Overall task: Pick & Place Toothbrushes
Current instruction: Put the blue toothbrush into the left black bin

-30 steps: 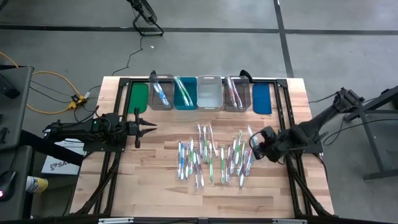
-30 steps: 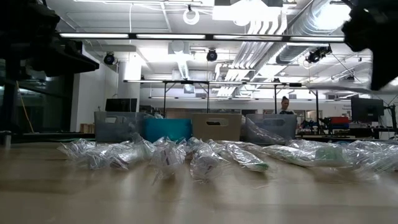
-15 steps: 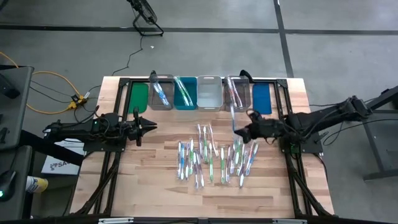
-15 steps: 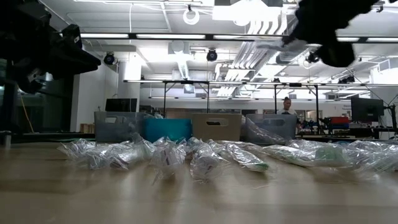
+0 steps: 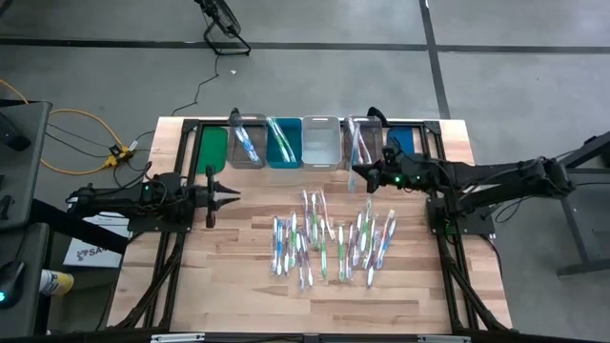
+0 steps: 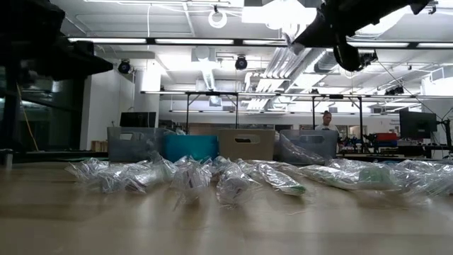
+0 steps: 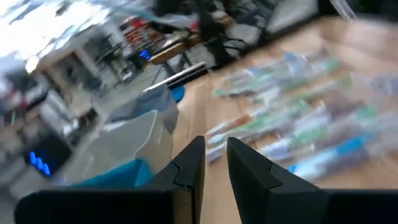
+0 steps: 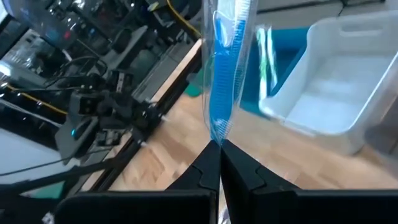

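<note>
The right gripper's fingers (image 8: 219,163) are pinched tight on the end of a blue toothbrush in a clear wrapper (image 8: 222,74), held above the smoky grey bin right of the clear one. The wrapped toothbrushes (image 5: 329,236) lie scattered on the wooden worktop (image 5: 238,286) nearer than those fingers. The left gripper's fingers (image 7: 214,165), narrowly parted and empty, hover left of the pile.

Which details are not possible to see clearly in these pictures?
- Contents of the bins, low view: their walls and the toothbrushes pile hide them.
- Toothbrushes colours, left wrist view: blurred.
- Left end effector: holds nothing visible; the narrow gap is too small to judge in the high view.
- Held blue toothbrush in the right end effector: its top is cut off by the picture edge.
- Exact spot below it, high view: hard to judge from this angle.
</note>
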You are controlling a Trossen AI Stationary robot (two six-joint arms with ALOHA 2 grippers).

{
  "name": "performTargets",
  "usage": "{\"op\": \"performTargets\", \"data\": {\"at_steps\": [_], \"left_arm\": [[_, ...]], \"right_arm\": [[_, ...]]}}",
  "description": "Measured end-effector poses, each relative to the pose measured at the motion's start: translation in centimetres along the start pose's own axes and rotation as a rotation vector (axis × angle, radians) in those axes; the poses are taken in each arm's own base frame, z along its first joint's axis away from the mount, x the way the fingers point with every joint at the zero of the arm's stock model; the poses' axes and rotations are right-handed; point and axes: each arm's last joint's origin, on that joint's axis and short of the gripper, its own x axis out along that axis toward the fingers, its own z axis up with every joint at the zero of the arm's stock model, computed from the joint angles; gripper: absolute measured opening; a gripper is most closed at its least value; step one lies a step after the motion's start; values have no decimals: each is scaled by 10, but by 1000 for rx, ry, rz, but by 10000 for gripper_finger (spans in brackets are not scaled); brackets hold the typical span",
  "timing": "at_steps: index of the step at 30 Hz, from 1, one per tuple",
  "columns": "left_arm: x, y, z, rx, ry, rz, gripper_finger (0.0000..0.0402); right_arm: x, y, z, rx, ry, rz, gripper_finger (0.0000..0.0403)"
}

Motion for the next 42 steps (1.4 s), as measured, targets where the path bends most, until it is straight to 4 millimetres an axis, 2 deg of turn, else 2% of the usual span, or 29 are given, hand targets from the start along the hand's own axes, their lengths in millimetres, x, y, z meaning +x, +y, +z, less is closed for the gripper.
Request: {"op": "performTargets", "data": {"at_steps": [6,11,17,24,27,36,39,42], "left_arm": [[-1,8,8,-431,-69,176,65],[2,12,15,-459,-136,212,65],[15,16,23,-587,-199,255,65],[41,26,46,-612,-109,280,68],[57,31,60,-604,-71,276,92],[102,53,96,-645,-23,395,241],[116,63,101,-673,-26,353,262],[131,74,99,-711,-9,317,265]], "right_arm": [[4,-5,11,-57,14,57,3],[12,-10,21,-154,16,120,3],[37,-17,31,-228,5,236,3],[71,-14,38,-329,96,320,3],[85,-9,40,-380,118,344,3],[109,6,46,-472,135,407,3],[114,15,45,-522,131,444,3],[119,21,42,-550,118,475,3]]}}
